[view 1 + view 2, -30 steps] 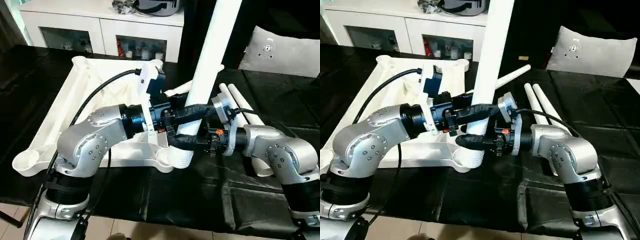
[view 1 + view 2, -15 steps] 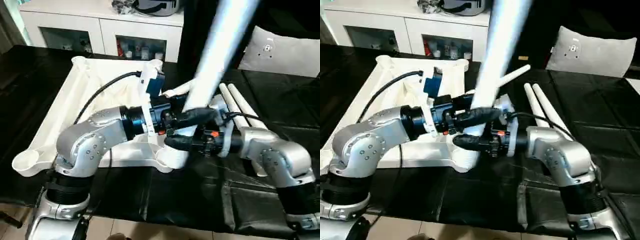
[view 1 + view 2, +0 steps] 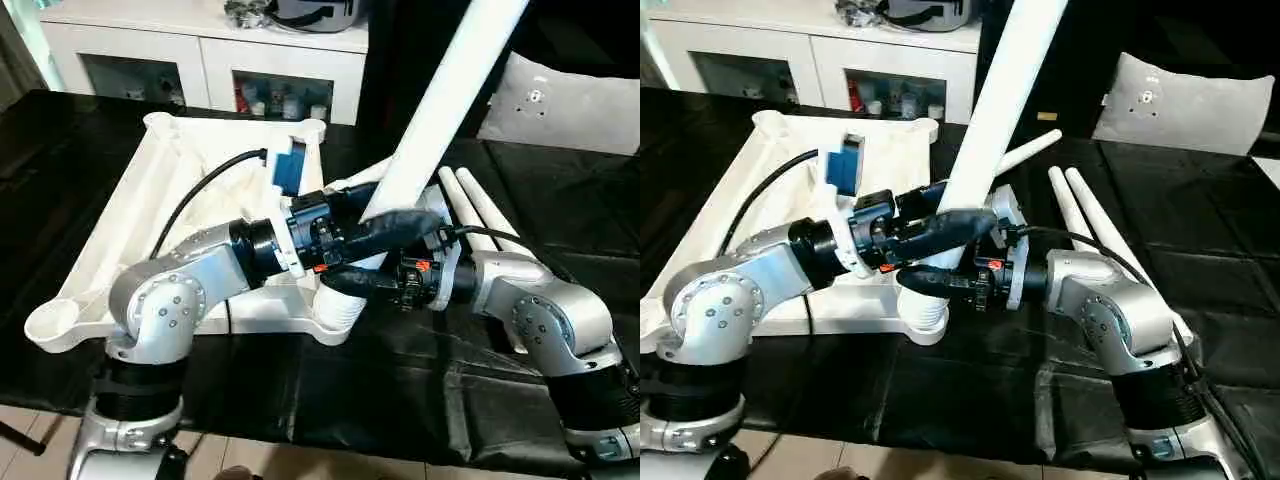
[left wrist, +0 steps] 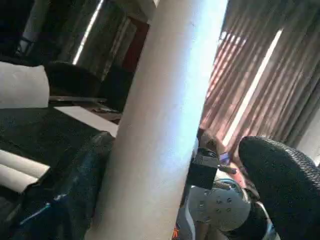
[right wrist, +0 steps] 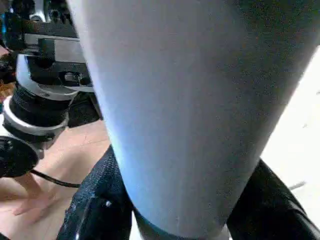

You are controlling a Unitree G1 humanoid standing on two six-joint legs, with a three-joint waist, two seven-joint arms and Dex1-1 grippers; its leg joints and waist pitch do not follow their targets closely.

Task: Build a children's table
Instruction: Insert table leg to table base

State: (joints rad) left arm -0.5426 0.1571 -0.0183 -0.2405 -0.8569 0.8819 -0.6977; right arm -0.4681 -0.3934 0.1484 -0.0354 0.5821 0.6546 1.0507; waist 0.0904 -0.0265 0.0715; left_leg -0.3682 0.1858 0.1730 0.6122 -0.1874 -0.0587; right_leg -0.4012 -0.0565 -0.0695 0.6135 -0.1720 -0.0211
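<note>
One smooth tapered white leg (image 3: pixel 440 95): right hand (image 3: pixel 940 262) grips; left hand (image 4: pixel 175 200) wide.

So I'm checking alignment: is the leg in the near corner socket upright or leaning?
Leaning. The leg slants up toward the robot's right from the corner socket.

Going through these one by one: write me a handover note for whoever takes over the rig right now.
Left pincer: open around the leg, one finger clear of it.
Right pincer: shut on the leg, which leans at the near corner socket of the upturned table top.
Three legs lie on the black cloth beyond.
Done: one leg started in its socket; whether it is fully seated cannot be told.
Left: straighten and seat it, then fit the others.
</note>
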